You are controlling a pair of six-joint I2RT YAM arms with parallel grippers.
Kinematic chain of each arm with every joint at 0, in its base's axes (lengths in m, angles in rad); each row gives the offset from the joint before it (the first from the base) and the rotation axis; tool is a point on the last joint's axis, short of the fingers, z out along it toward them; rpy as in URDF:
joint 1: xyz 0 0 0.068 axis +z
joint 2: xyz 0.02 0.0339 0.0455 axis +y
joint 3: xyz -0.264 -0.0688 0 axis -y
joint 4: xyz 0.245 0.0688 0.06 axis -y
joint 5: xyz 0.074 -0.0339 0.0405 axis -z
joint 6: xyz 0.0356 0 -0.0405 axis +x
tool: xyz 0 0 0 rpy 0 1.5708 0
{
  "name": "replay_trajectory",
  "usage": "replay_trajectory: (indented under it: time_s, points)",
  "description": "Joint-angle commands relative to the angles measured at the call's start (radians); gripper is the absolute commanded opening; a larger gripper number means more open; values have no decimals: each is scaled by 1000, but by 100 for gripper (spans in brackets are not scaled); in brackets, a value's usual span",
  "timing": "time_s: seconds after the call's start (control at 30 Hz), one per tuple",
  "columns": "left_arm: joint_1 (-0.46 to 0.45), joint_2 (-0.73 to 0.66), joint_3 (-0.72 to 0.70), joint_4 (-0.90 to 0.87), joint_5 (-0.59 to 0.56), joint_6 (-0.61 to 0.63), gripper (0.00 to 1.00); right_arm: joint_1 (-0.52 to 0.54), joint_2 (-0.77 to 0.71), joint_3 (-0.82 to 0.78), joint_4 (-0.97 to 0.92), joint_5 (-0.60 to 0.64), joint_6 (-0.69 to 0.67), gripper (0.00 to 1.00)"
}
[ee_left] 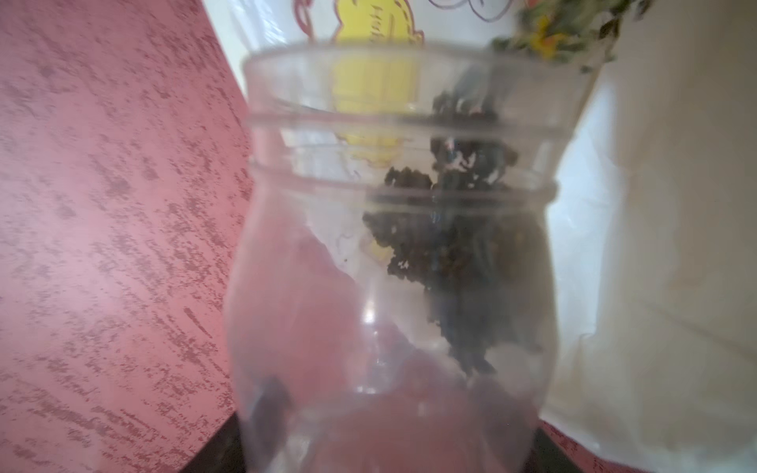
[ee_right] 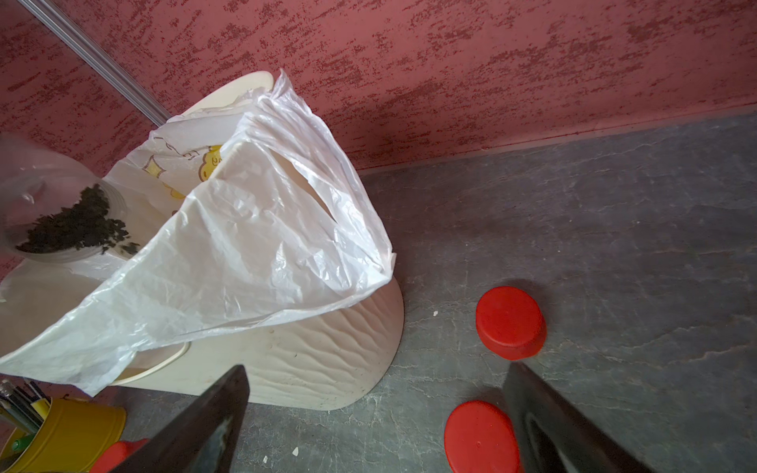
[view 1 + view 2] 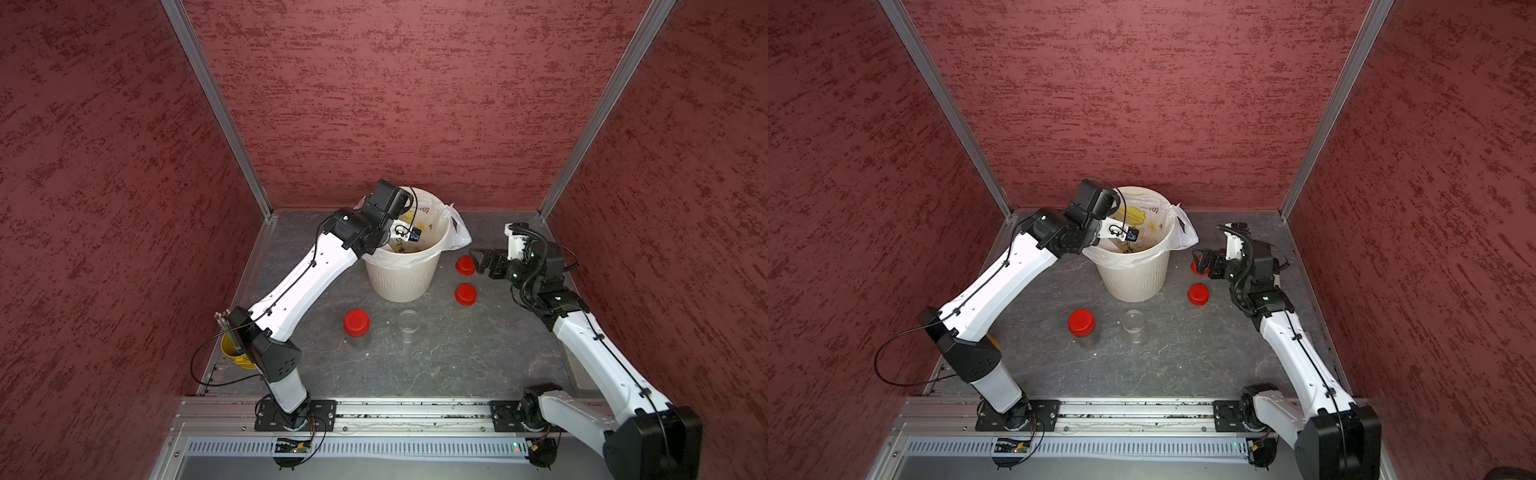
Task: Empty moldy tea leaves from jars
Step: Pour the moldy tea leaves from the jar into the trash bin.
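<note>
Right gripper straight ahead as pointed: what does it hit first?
Likely the bin, ribbed wall dead ahead of the open right gripper. A loose red cap lies just off-line; depth unclear.

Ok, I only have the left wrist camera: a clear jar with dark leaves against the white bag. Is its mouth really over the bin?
Observer: Yes. The right wrist view shows the tilted jar with its mouth over the bagged bin and the tea leaves heaped at the mouth.
Operator: Any jars left to do?
Observer: One capped jar stands in front of the bin, beside an uncapped jar that looks empty.
Operator: Where's the right gripper?
Observer: The right gripper is open and holds nothing, beside a loose red cap; a second cap lies nearby.
</note>
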Motion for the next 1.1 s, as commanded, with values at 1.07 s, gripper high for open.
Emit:
replay_trajectory:
  time_s: [1.07]
  points:
    - [0, 21, 83, 26, 12, 43, 63, -8, 28, 63, 22, -33, 13, 99]
